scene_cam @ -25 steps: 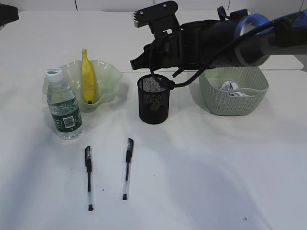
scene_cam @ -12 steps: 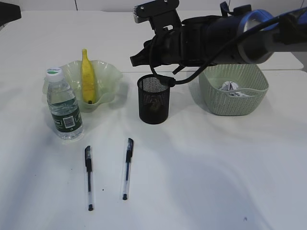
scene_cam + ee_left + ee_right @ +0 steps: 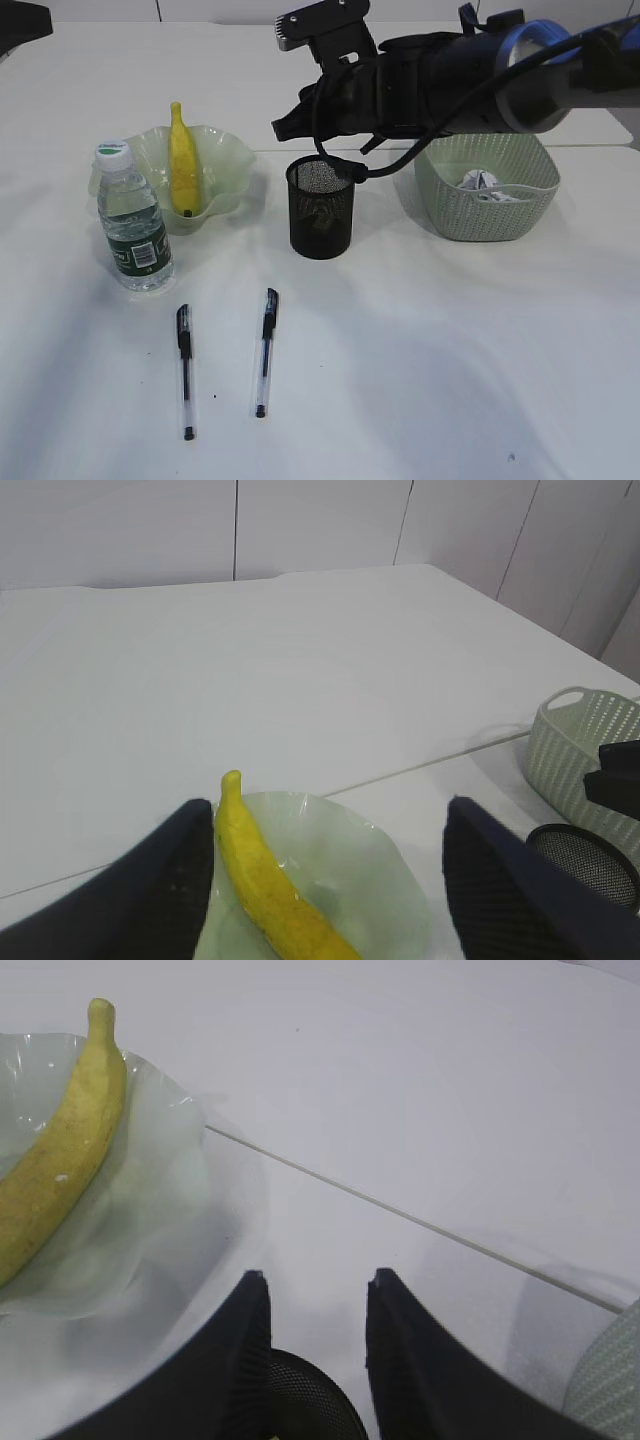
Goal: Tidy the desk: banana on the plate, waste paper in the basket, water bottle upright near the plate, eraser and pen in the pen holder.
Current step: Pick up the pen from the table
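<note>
Banana (image 3: 272, 888) on plate (image 3: 385, 875) btwn spread left gripper (image 3: 325, 880) fingers

Right hand (image 3: 283, 126) overhangs pen holder (image 3: 321, 207); pens (image 3: 265, 350) unobstructed.

The water bottle (image 3: 132, 223) carries a green label, its print too small to read.

The desk is seen from the front at a downward slant in the exterior view, while the banana (image 3: 180, 160) (image 3: 270, 880) (image 3: 60, 1140) on its plate (image 3: 225, 160) (image 3: 380, 870) (image 3: 160, 1210) is viewed closely from above by both wrist cameras, and is thus shared by all three views.
</note>
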